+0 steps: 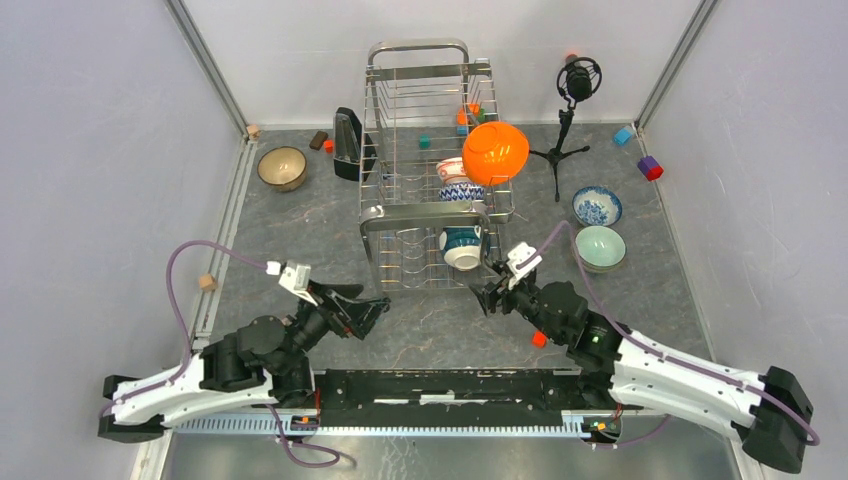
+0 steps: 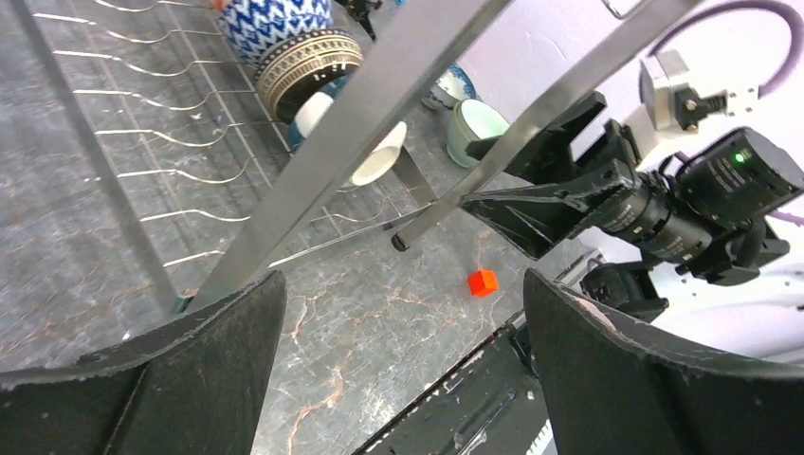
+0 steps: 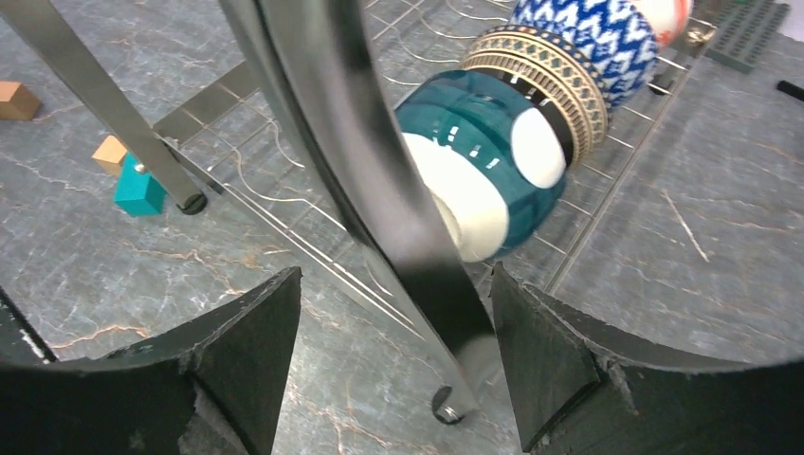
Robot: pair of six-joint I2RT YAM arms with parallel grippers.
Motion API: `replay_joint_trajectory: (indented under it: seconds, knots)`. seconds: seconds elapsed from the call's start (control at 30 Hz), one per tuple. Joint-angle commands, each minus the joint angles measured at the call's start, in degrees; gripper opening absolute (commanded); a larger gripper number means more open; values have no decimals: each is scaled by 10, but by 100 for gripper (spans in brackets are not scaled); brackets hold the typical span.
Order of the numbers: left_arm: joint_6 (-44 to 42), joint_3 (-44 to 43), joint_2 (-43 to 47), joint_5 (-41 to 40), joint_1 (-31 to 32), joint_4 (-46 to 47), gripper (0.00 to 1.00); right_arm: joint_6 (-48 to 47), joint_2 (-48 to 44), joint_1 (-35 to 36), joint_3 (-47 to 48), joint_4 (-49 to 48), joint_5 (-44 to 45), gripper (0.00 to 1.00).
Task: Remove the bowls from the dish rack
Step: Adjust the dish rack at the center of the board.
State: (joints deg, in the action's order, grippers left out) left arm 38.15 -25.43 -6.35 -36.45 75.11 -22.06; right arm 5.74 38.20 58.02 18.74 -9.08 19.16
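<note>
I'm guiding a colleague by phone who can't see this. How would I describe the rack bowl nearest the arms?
Find the big steel wire dish rack, the largest thing there. At its end toward the arms, bowls sit in a row on the lower level. The nearest is the teal bowl, glossy teal and white, unlike the gold-banded bowl and blue-and-white zigzag bowl behind it.

- The top external view sits high above and behind the arm bases. It looks down over the whole counter [image 1: 300, 230], with the dish rack [image 1: 425, 214] mid-frame.
- The left wrist view rides low and close. It looks past the left tool [image 2: 403, 278] and through the rack's near handle toward the right tool [image 2: 469, 173].
- The right wrist view looks steeply down, very near the rack's near end.
- All three views share that handle and the teal bowl [image 3: 474, 133].
</note>
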Motion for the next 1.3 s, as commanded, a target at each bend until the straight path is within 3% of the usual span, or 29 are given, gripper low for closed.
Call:
replay_joint_trajectory:
  seconds: [0.0,0.33,0.67,0.93,1.1,1.27]
  knots:
    - [-79,20,-50,54,-2,134,100,10,49,-1,8,-105,-58,77]
    - [-84,10,-208,52,-2,245,100,95,169,0,-2,-277,-181,75]
    - [-96,13,-235,33,-1,283,100,117,289,1,49,-351,-294,76]
    - [-128,21,-248,37,-1,319,100,53,145,1,24,-199,-195,91]
    - [-180,44,-296,57,7,422,100,13,16,0,11,-63,-115,93]
    - [-250,49,-392,35,42,555,100,8,-88,0,-15,11,-40,93]
